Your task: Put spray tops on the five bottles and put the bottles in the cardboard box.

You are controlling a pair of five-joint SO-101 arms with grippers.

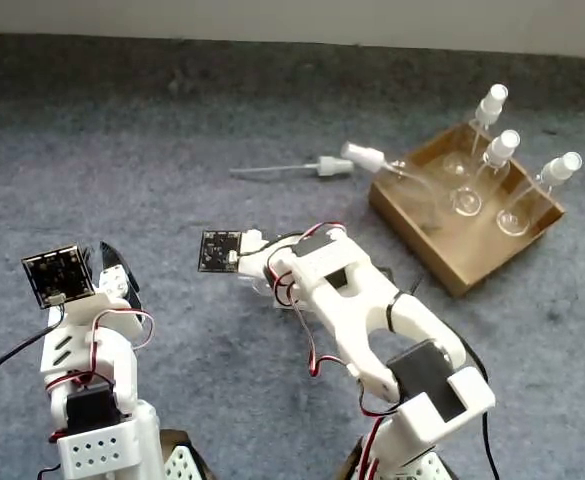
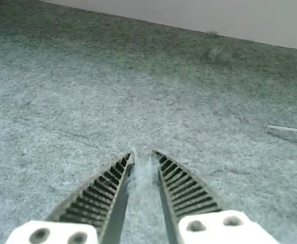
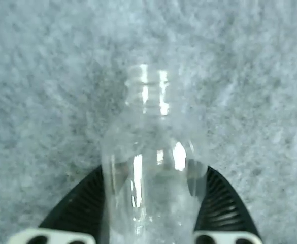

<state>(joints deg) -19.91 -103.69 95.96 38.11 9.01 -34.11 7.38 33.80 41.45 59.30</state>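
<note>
Both arms are built of white printed plastic shells around black servo blocks. The left arm carries looping red and white wires along its side, a black cable trailing off to the left, and a white base plate dotted with small holes. The right arm shows the same red and white wiring, with a thin black cable round its near joint. A small black square circuit board sits at the left wrist, and a matching black board at the right wrist. The left gripper has dark grey fingers with ribbed, toothed inner faces, set in white mounts with round screw holes. The right gripper has black curved fingers, finely ribbed.
</note>
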